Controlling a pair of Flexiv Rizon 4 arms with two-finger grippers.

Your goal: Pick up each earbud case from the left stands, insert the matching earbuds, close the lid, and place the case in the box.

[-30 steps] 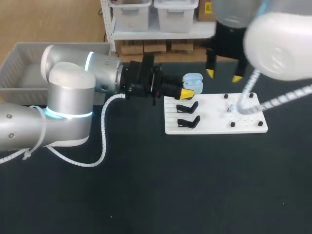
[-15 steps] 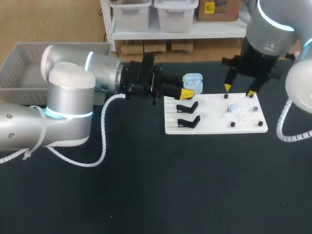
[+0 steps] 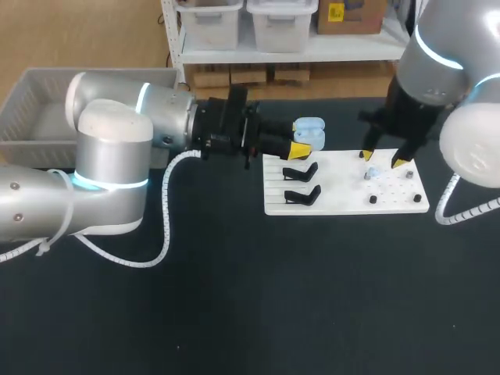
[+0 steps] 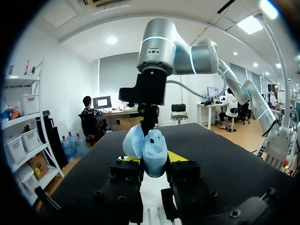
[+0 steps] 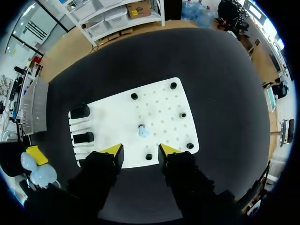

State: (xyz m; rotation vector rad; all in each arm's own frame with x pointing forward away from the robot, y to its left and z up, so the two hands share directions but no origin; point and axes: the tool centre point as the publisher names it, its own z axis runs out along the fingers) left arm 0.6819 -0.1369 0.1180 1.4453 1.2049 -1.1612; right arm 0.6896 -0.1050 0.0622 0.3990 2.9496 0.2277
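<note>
Now: left gripper (image 4: 153, 159) clamped on the pale-blue earbud case (image 4: 150, 146) — lid open. Right gripper (image 5: 140, 150) fingers spread, holding nothing, above the earbud (image 5: 142, 131) on the white board (image 5: 161, 105).

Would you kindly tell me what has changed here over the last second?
The right pincer came down over the white board and now hangs open above the pale blue earbud. Nothing was grasped or released. The left pincer stayed put, shut on the open blue case; board and black stands unmoved.
</note>
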